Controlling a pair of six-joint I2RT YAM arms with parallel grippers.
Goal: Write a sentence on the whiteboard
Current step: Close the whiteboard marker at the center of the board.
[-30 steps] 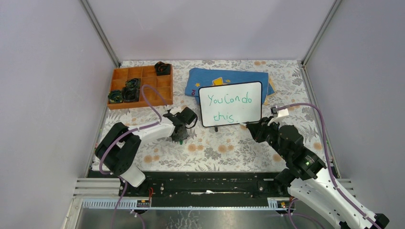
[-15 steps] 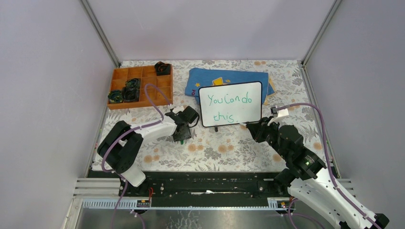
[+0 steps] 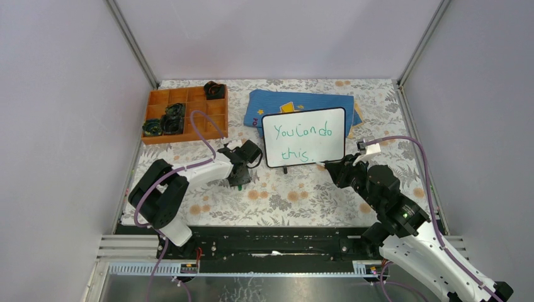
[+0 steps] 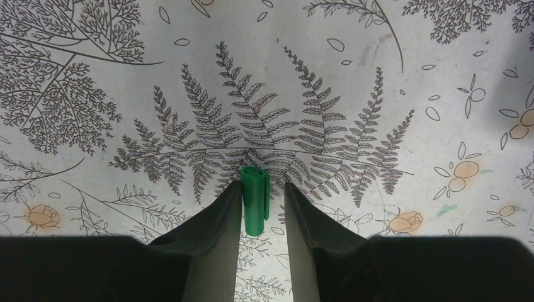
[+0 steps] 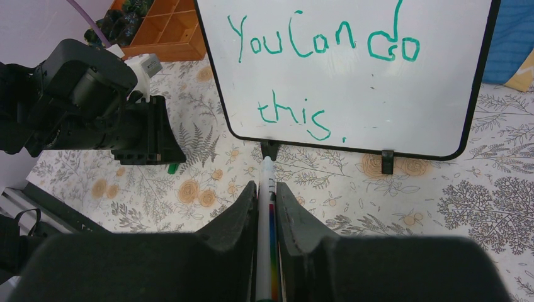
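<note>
The whiteboard (image 3: 304, 150) (image 5: 378, 107) stands upright on two small black feet at mid-table. On it is the sentence (image 3: 305, 133) (image 5: 321, 47), "You can do this." in green, in two lines. My right gripper (image 3: 329, 167) (image 5: 267, 187) is shut on a white marker (image 5: 265, 220) with a rainbow stripe, whose tip sits just below the board's bottom edge. Left of the board, my left gripper (image 3: 240, 182) (image 4: 263, 187) points down at the table with its jaws open. A green cap (image 4: 255, 207) (image 5: 172, 168) sits between them, against the left finger with a gap to the right one.
An orange compartment tray (image 3: 182, 113) holding dark objects stands at the back left. A blue cloth with yellow print (image 3: 302, 102) (image 5: 513, 38) lies behind the board. The tabletop has a floral pattern, and grey walls close in both sides.
The left jaws have parted around the green cap, and the left arm has shifted slightly. The right arm and marker have stayed put.
</note>
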